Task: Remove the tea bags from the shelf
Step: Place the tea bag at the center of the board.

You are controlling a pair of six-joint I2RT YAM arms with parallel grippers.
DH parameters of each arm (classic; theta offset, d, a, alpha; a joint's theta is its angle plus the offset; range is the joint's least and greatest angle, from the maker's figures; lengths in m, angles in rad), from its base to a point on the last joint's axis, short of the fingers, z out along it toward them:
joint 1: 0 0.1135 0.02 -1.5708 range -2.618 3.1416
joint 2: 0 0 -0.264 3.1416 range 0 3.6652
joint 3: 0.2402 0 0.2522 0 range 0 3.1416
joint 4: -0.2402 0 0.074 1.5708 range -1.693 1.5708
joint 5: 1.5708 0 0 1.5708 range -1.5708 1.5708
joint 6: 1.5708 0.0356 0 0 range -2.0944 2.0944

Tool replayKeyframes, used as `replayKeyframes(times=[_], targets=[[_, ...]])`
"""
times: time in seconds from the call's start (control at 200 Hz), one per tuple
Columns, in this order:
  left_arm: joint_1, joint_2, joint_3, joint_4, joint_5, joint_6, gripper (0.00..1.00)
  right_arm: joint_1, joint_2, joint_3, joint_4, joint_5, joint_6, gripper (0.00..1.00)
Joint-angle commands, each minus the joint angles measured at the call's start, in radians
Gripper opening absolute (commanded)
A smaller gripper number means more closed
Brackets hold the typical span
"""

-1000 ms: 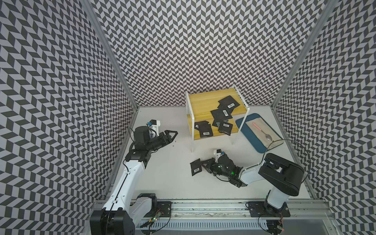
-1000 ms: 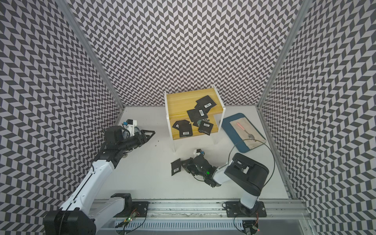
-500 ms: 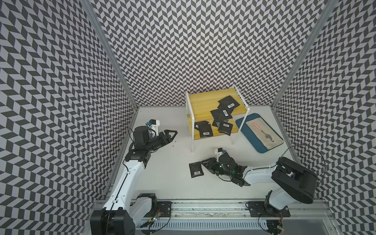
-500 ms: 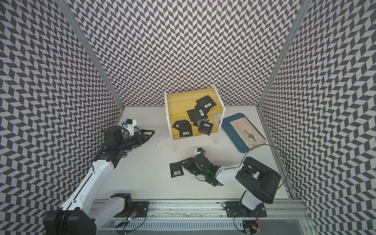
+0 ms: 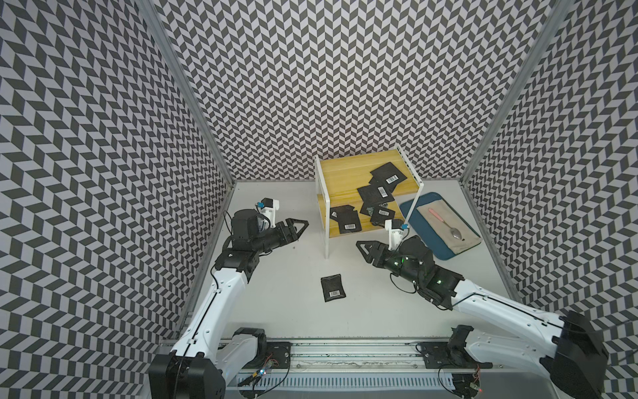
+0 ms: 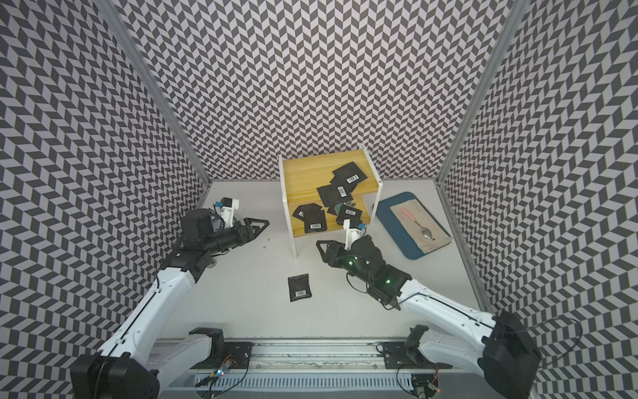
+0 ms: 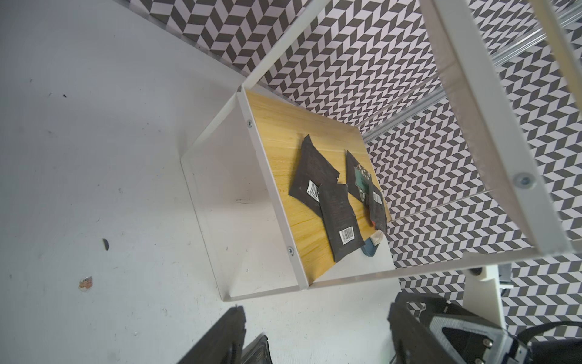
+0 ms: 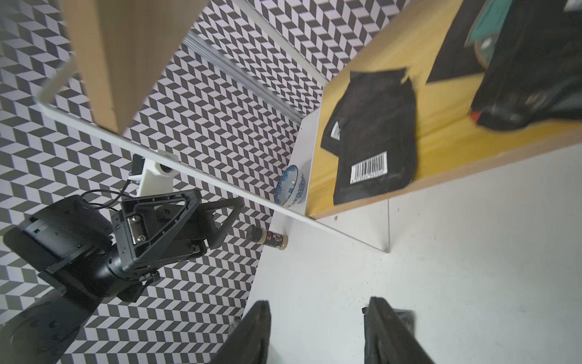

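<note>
Here, the left gripper (image 5: 301,226) hovers over the white table (image 5: 276,293) with its jaws spread wide and nothing between them. The left wrist view shows its fingers (image 7: 217,340) apart above bare tabletop, and the shelf (image 5: 341,169) stands straight ahead of them, a little way off. The right gripper (image 5: 361,247) is also parted and empty. Its fingers (image 8: 252,334) frame only table surface, and its tips sit just short of the shelf's near white leg. One loose tea bag (image 5: 333,293) lies flat on the table with its barcode up. It is clear of the right gripper, off to the side of its tips toward the base rail, and in both top views it touches neither arm. The other tea bags are on the shelf, ahead of the right gripper. An overlapping pair (image 5: 347,219) lies nearest on the lower board, and a cluster with a green face (image 5: 379,214) lies just beyond it. More (image 5: 388,174) lie on the upper board. A blue tray (image 5: 411,210) with a cloth (image 5: 462,241) and a spoon (image 5: 447,224) lies beside the right gripper's wrist, on the side away from the left gripper. In the right wrist view a blue-patterned bowl (image 8: 291,186) shows past the lower board.
</note>
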Motion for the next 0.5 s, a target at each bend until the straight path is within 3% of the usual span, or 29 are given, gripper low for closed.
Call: replayKeyframes(times=[0.0, 0.055, 0.15, 0.491], targets=[[-0.002, -0.017, 0.083, -0.028, -0.017, 0.028, 0.75, -0.07, -0.089, 0.042, -0.117, -0.063, -0.13, 0.68], [-0.002, -0.019, 0.113, -0.038, -0.017, 0.029, 0.75, -0.105, -0.12, 0.069, -0.153, -0.085, -0.149, 0.71], [-0.002, -0.02, 0.15, -0.044, -0.006, 0.026, 0.75, -0.14, -0.149, 0.112, -0.196, -0.112, -0.157, 0.68], [-0.044, -0.021, 0.178, -0.028, 0.001, 0.005, 0.75, -0.265, -0.124, 0.243, -0.225, -0.3, -0.047, 0.67]])
